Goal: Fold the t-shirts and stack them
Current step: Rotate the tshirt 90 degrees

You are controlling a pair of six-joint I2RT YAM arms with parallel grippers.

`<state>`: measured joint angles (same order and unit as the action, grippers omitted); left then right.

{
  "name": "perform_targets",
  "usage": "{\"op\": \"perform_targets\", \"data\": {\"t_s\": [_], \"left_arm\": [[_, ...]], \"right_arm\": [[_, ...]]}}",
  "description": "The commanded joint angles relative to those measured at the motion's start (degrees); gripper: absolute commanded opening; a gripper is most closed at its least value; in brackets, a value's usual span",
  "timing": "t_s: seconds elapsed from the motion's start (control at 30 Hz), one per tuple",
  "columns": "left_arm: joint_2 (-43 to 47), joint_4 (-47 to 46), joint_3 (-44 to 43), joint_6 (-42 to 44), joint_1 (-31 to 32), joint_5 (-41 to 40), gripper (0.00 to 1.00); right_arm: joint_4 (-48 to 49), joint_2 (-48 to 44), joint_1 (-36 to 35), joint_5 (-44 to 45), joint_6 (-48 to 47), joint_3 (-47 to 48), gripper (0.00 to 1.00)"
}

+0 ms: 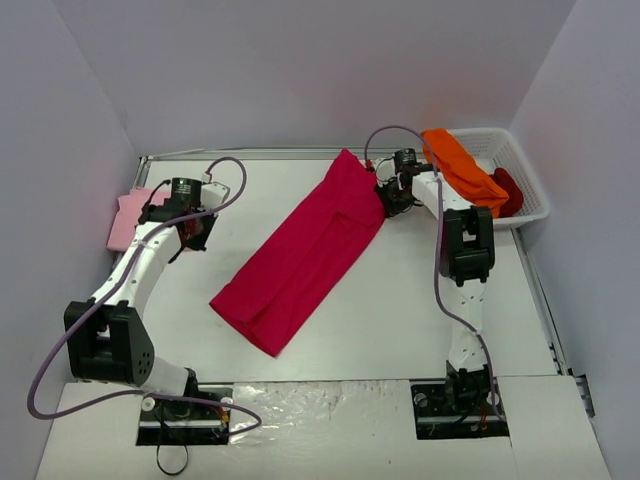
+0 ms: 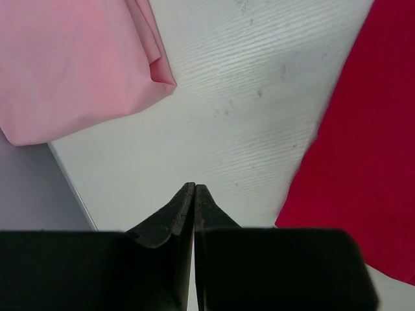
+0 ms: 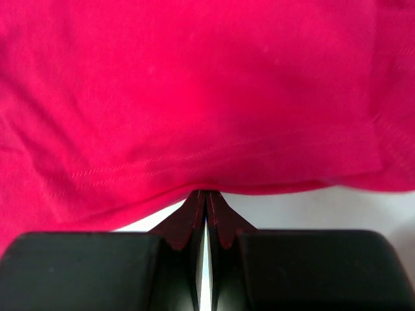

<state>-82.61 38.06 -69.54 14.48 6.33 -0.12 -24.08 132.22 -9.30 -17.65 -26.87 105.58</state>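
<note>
**Both pincers pressed together, the right one at the crimson shirt's hem**

The large crimson-magenta t-shirt [image 1: 300, 250] lies folded into a long band. It runs diagonally across the middle of the surface [image 1: 400, 310], from near the far edge down toward the near left.

The right pincer [image 3: 206, 193] sits at the far end of this band, on its right-hand side. Its fingers are pressed together, with the tips right against the hem of the crimson cloth. In the right wrist view the cloth fills everything beyond the tips. Whether any of the hem is caught between them cannot be told.

The left pincer [image 2: 194, 188] is also pressed together and holds nothing. It hangs over bare surface near the left edge. The pale pink t-shirt [image 2: 71, 65] lies just beyond it on the left, partly over that edge. The crimson band's side lies off to its right, and it touches neither shirt.

In the far right corner stands the white mesh basket [image 1: 535, 195]. The bright orange t-shirt [image 1: 460, 165] is draped over its left rim. The dark red t-shirt [image 1: 510, 190] is bunched inside, beside the orange one.
</note>
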Motion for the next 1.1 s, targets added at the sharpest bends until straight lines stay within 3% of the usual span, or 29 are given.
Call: {"op": "perform_targets", "data": {"t_s": [0.0,0.27,0.5,0.63,0.77,1.07], "left_arm": [[0.08,-0.44,-0.51,-0.33,0.26,0.12,0.02],[-1.85,-0.10,-1.04,-0.07,0.18,-1.28,0.02],[-4.05,0.17,-2.00,-0.15,0.18,-2.52,0.02],[-4.67,0.43,-2.97,-0.42,0.26,-1.90,0.02],[-4.06,0.70,-4.11,-0.86,0.53,-1.64,0.02],[-0.63,0.52,-3.68,-0.86,1.14,-1.37,0.02]], "right_arm": [[-4.13,5.40,-0.45,0.86,-0.02,5.06,0.00],[-8.09,17.88,-2.12,2.09,-1.16,26.39,0.00],[-7.57,24.04,-3.18,6.83,-3.27,37.76,0.00],[-2.67,19.93,-2.66,10.35,-1.96,32.16,0.00],[4.03,8.53,-1.51,11.32,-0.90,21.53,0.00],[4.30,-11.53,0.07,8.34,-0.81,7.81,0.00]]}}
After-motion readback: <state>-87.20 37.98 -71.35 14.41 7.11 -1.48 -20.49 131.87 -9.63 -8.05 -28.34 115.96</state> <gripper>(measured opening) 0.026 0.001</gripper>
